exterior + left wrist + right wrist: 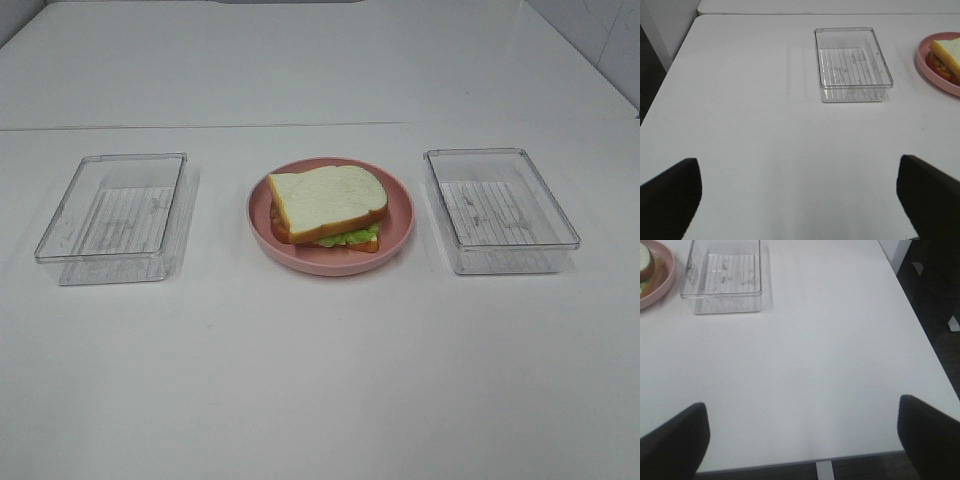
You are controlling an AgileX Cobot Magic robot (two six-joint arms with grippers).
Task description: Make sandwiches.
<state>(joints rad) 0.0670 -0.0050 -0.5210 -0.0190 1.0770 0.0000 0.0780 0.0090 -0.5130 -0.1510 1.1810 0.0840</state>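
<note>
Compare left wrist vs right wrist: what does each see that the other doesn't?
Left wrist only: the left gripper, open, and the left bin. Right wrist only: the right gripper, open, the right bin, and the table's edge with dark floor beyond. Both: the white table, and the pink plate with the sandwich cut off at the frame edge. Neither gripper holds anything.

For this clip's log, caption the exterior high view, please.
Assembled sandwich on pink plate, flanked by two clear empty bins.
</note>
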